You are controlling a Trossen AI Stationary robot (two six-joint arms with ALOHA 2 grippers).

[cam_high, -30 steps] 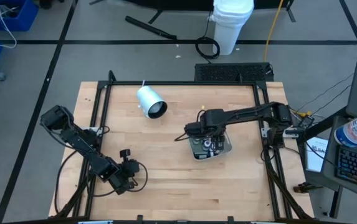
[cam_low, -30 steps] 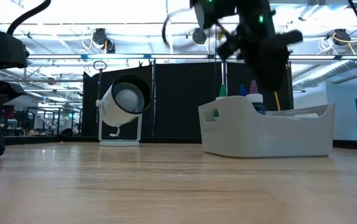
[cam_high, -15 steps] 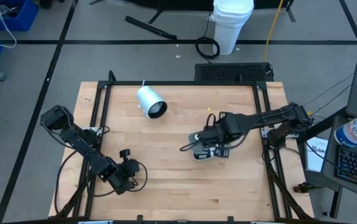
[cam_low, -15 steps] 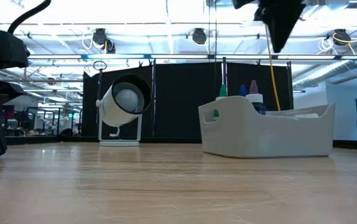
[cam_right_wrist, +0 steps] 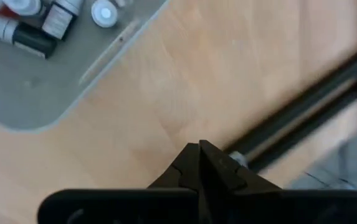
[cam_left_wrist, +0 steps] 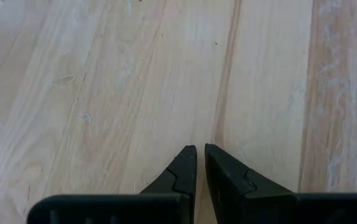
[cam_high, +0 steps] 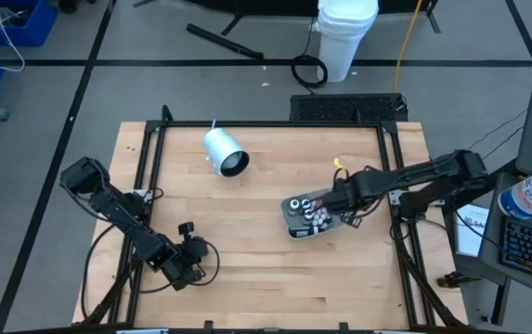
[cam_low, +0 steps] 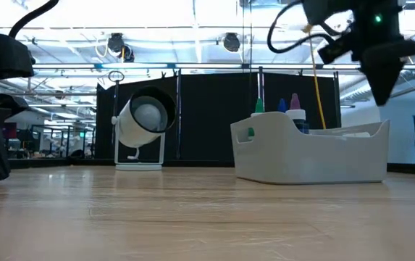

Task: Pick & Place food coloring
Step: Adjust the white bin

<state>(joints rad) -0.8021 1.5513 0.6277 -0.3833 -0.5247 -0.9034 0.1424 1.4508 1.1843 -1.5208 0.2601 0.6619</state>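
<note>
Several tiny food coloring bottles [cam_high: 314, 211] with white caps lie and stand in the grey tray [cam_high: 296, 228] at the table's middle right. In the low view, green, purple and white bottle tips [cam_low: 292, 109] stick up above the tray's wall [cam_low: 316, 156]. In the right wrist view the bottles [cam_right_wrist: 41, 18] lie in the tray [cam_right_wrist: 28, 93]. My right gripper [cam_high: 347, 215] is shut and empty, above the table just right of the tray; it also shows in its wrist view [cam_right_wrist: 200, 149]. My left gripper [cam_high: 191, 260] is slightly open and empty near the table's front left, low over the bare wood [cam_left_wrist: 200, 152].
A big white cylinder [cam_high: 226, 153] lies tilted on a small stand at the far left of the table; it also shows in the low view [cam_low: 143, 119]. Black rails [cam_high: 397, 199] run along the table's edges. Bare wood lies between the tray and my left arm.
My right gripper has drawn back from right over the tray toward the table's right edge, uncovering the bottles in the tray. The tray and bottles have kept their place.
</note>
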